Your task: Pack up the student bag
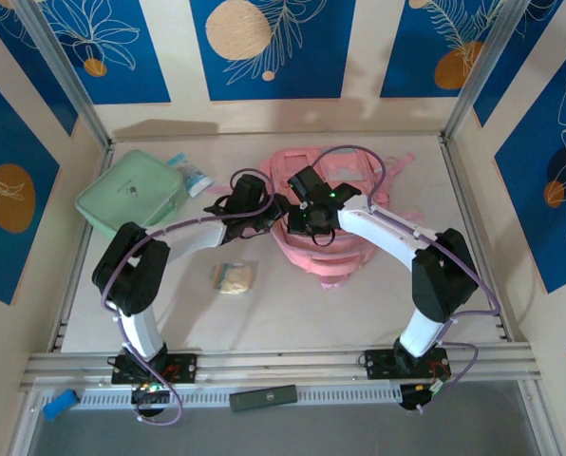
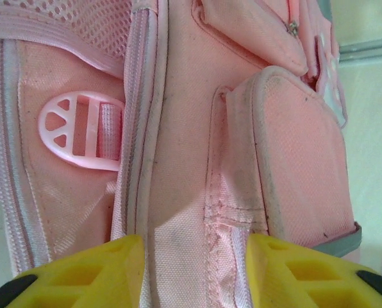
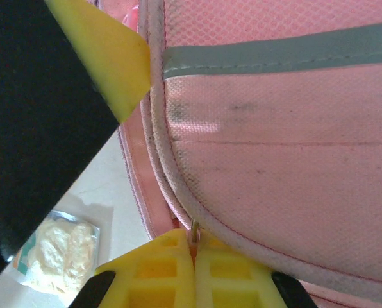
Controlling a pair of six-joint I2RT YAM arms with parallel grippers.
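Unzipping the student bag [image 3: 274, 160] on the counter [image 1: 292, 313] looks to be the step: the right hand [image 3: 194, 256] pinches the zip pull [image 3: 195, 230], and the left hand [image 2: 194, 256] is spread astride the front fabric. Anchor the fabric with the left, then draw the pull along its track.

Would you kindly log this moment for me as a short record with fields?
bag: large soft pink fabric backpack, mid-table
left gripper: open, straddling the backpack's fabric
right gripper: shut on small metal zip pull at the backpack's edge
loose items: mint green rounded square case, back left; clear packet of pale yellow food, in front of the backpack
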